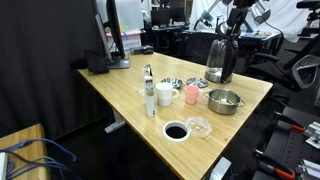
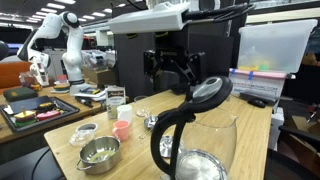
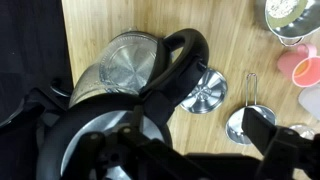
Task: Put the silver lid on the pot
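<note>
The silver lid (image 3: 205, 92) lies flat on the wooden table beside the tall dark jug (image 3: 130, 70); it also shows in an exterior view (image 1: 192, 82). The pot (image 3: 290, 15) stands uncovered near the table edge, seen in both exterior views (image 1: 224, 100) (image 2: 100, 153). My gripper (image 3: 172, 140) (image 1: 232, 20) (image 2: 170, 65) is open and empty. It hangs just above the jug and high above the lid, touching nothing.
A pink cup (image 1: 191, 94) and a white cup (image 1: 164, 95) stand left of the pot. A small silver dish with a handle (image 3: 245, 125) lies by the lid. A white ring with black centre (image 1: 176, 131) and a glass round piece (image 1: 199, 126) lie near the front edge.
</note>
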Motion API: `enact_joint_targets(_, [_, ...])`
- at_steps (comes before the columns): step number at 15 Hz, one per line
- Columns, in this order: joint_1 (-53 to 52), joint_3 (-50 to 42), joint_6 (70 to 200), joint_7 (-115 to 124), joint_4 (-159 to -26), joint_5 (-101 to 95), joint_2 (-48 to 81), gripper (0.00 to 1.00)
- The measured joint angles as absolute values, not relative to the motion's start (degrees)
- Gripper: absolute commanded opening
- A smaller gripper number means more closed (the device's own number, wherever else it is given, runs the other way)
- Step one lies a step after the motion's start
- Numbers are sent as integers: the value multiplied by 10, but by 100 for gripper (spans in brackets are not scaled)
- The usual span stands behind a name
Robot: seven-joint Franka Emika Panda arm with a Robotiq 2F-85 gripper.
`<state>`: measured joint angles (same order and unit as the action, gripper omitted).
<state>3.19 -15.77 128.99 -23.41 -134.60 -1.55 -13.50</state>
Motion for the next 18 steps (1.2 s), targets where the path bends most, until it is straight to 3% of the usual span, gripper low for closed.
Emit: enact_joint_targets(18, [29,-127,1293,-233,-1344,-14,-133,100])
